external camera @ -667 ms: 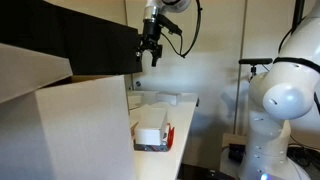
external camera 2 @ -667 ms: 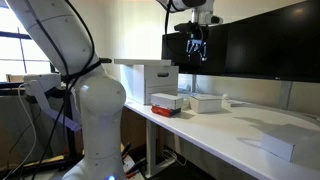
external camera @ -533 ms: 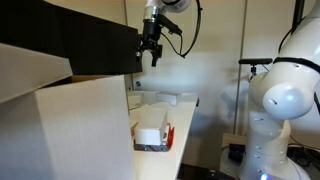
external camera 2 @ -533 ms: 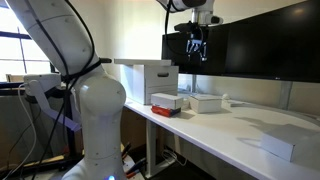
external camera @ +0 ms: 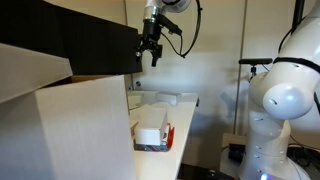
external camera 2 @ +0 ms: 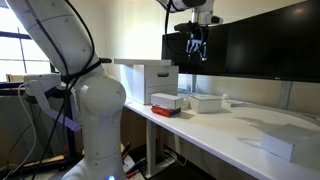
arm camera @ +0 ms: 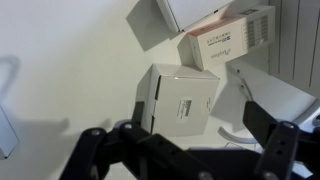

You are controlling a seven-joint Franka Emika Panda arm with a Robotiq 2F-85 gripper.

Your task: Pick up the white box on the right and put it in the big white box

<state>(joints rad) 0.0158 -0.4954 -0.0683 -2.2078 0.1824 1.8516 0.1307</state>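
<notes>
A small white box (external camera 2: 205,102) lies on the desk (external camera 2: 245,132), beside a red-trimmed box (external camera 2: 165,102) that stands between it and the big white box (external camera 2: 150,78). The claw (external camera 2: 197,56) hangs high above, empty, fingers spread.

Small boxes on table (external camera 2: 240,128), counted in wrist view: four. One labelled white box (arm camera: 180,100), two plain white boxes (arm camera: 152,22), one red-printed box (arm camera: 225,40). Big white box (external camera 2: 150,75), exterior view: one. Table: one.
</notes>
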